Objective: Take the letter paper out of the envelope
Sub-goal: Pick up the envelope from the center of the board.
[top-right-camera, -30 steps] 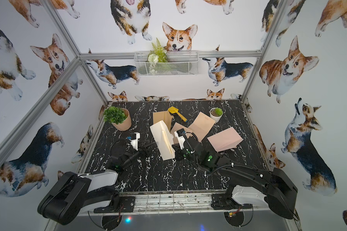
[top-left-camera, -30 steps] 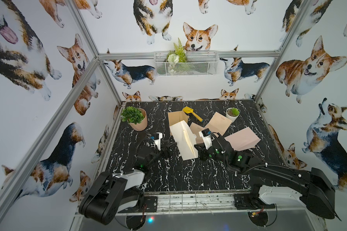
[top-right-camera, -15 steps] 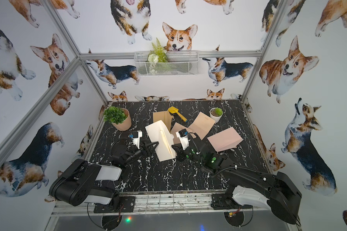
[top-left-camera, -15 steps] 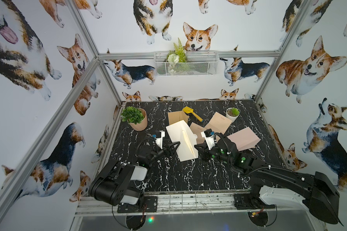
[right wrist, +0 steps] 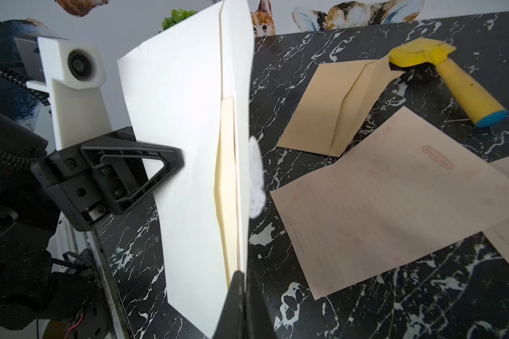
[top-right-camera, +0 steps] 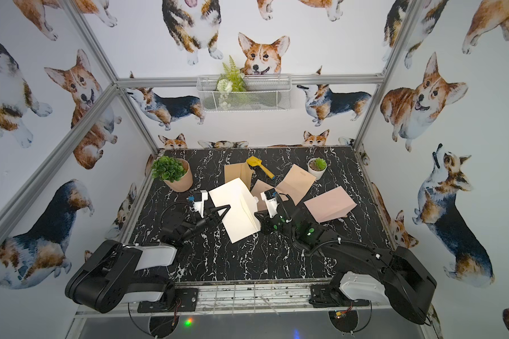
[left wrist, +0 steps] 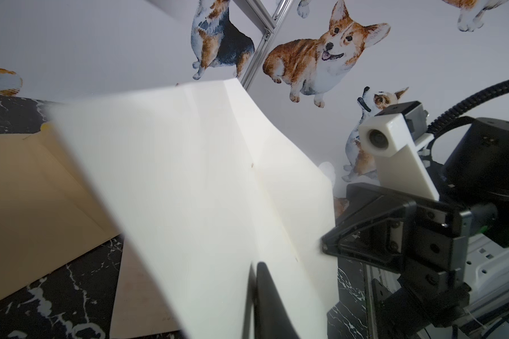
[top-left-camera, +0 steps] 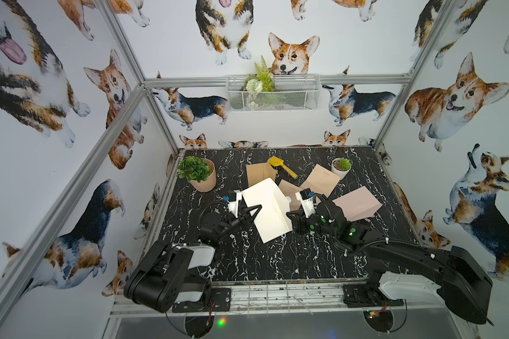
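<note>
**Both edges pinched, letter not yet out**

My left gripper [top-left-camera: 255, 209] is clamped down thin on the left edge of the envelope [top-left-camera: 269, 214], which stands up between my two hands. The letter paper [right wrist: 227, 182] shows cream inside its open side. My right gripper [top-left-camera: 289, 215] is pinched tight on the right edge. Next, I reckon, one hand must regrip the cream sheet alone and draw it out.

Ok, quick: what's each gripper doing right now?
Left gripper: closed, pinching one edge of the white sheet.
Right gripper: closed on the same white sheet, at its other side.
</note>
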Motion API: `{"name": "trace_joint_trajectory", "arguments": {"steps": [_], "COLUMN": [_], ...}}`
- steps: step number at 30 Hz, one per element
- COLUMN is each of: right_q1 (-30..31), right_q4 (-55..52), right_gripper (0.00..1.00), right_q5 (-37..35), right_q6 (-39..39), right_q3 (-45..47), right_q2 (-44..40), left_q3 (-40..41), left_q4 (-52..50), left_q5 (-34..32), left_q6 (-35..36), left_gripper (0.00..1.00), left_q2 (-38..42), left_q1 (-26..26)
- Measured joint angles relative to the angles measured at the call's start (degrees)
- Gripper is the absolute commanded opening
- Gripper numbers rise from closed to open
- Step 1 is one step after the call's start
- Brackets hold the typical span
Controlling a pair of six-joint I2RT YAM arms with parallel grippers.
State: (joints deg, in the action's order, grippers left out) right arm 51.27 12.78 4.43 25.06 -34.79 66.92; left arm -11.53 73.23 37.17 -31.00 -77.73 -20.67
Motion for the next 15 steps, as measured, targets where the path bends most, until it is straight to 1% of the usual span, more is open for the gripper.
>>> {"name": "trace_joint_trajectory", "arguments": {"steps": [1,6,9,12,15], "right_q1": [0.0,0.0,0.0,0.0,0.0], "right_q4": [0.0,-1.1,-2.1,-5.0,-7.4], "right_gripper": [0.00,0.01,0.12,0.19,0.22], "right_q5": [0.0,-0.5,-1.3,-4.0,-7.0], "right_q6": [0.4,0.4,0.4,0.6,0.4], "right_q3": [0.0,0.0,0.0,-0.2,-0.5], "right_q2": [0.0,-1.1,-2.1,-4.8,-6.6], "left_q3": [0.0,-0.2,-0.3,-0.3,-0.3], "left_q4": [-0.4,-2.1,-2.3,-3.0,-4.0], "left_q5": [0.0,0.4,0.9,0.3,0.2], "left_q6": [0.1,0.6,0.6,1.0,1.0], "left_gripper": [0.00,0.00,0.00,0.00,0.00], "left_q2": [0.3,1.1,1.4,1.6,1.7], "left_q1": [0.0,0.0,0.0,0.0,0.0]}}
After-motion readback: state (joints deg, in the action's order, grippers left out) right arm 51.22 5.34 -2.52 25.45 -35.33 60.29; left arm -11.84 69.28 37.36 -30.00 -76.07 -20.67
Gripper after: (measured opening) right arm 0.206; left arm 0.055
